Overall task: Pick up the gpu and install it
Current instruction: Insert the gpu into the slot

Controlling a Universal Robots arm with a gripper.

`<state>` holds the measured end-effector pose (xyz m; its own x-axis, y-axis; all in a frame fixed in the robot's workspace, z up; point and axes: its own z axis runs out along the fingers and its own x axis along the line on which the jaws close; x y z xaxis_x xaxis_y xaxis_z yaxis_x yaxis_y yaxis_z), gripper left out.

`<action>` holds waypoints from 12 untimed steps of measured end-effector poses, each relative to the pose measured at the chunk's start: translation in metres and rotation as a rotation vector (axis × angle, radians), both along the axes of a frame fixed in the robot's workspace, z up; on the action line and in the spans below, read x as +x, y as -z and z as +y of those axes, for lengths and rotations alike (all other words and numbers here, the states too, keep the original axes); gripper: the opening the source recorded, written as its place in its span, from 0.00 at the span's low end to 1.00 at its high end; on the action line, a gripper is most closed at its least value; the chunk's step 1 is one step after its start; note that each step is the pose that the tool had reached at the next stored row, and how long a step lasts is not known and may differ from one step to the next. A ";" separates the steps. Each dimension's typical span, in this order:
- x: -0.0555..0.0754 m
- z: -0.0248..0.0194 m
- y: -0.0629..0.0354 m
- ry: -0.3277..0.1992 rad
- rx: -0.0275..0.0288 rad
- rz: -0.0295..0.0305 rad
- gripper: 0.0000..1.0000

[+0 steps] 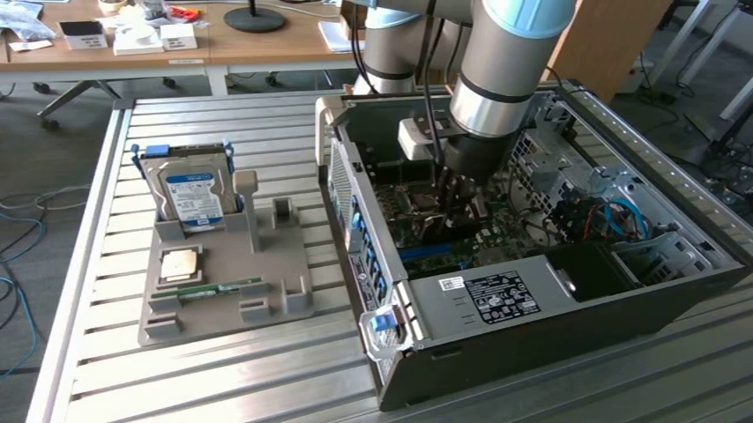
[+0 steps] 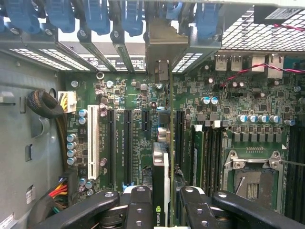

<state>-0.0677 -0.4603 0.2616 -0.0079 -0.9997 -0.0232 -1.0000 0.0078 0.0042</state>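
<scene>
Deep inside the open computer case [image 1: 530, 304], my gripper [image 1: 453, 196] hangs straight down over the motherboard [image 2: 143, 95]. In the wrist view the gripper [image 2: 161, 202] is shut on the gpu [image 2: 160, 164], a thin card seen edge-on between the two fingers [image 2: 138, 205]. The card's metal end bracket [image 2: 162, 45] reaches up to the row of rear slot openings with blue latches. The card stands upright above the black expansion slots, beside one long slot [image 2: 178, 138]. I cannot tell whether its lower edge touches a slot. From the exterior view the gpu is a dark shape [image 1: 438, 225] under the wrist.
On the slatted table at the exterior view's left, a grey tray [image 1: 271, 304] holds a hard drive [image 1: 194, 196], a CPU [image 1: 179, 263] and a RAM stick [image 1: 220, 287]. Inside the case are a white slot [image 2: 94, 143], a CPU socket [image 2: 252, 176] and cable bundles [image 2: 45, 107].
</scene>
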 end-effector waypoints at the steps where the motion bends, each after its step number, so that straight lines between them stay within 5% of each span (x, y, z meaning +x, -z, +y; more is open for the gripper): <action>1: 0.000 0.0000 0.0000 0.000 0.0000 0.0000 0.27; 12: -0.001 0.0000 0.0000 -0.008 0.0000 -0.0002 0.27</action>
